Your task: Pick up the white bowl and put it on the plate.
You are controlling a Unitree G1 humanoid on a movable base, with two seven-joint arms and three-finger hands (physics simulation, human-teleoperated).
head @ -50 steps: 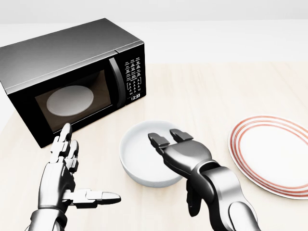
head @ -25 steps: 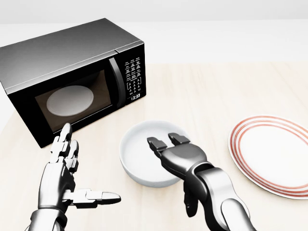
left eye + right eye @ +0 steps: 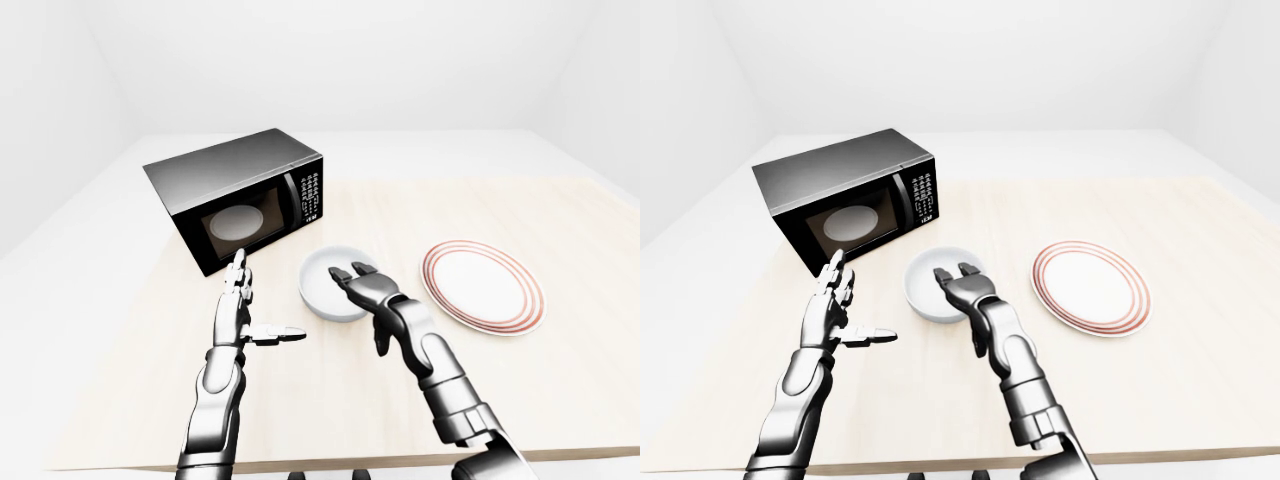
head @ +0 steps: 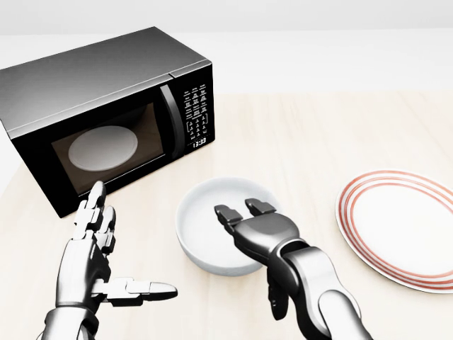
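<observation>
Two metal hands reach out over the pale wooden surface [image 4: 297, 134]. Nearest, at the lower left of the head view, the left hand [image 4: 92, 258] is open, fingers straight up and thumb stuck out sideways, holding nothing. Beside it the right hand [image 4: 258, 230] is over the near rim of the white bowl [image 4: 205, 219], its fingers [image 4: 228, 212] curled forward above the bowl's hollow but not closed round it. The bowl sits on the surface between the microwave and the plate. To its right, apart from it, lies the red-ringed plate [image 4: 400, 227]. Farther off at upper left stands the black microwave [image 4: 106, 113], door shut.
</observation>
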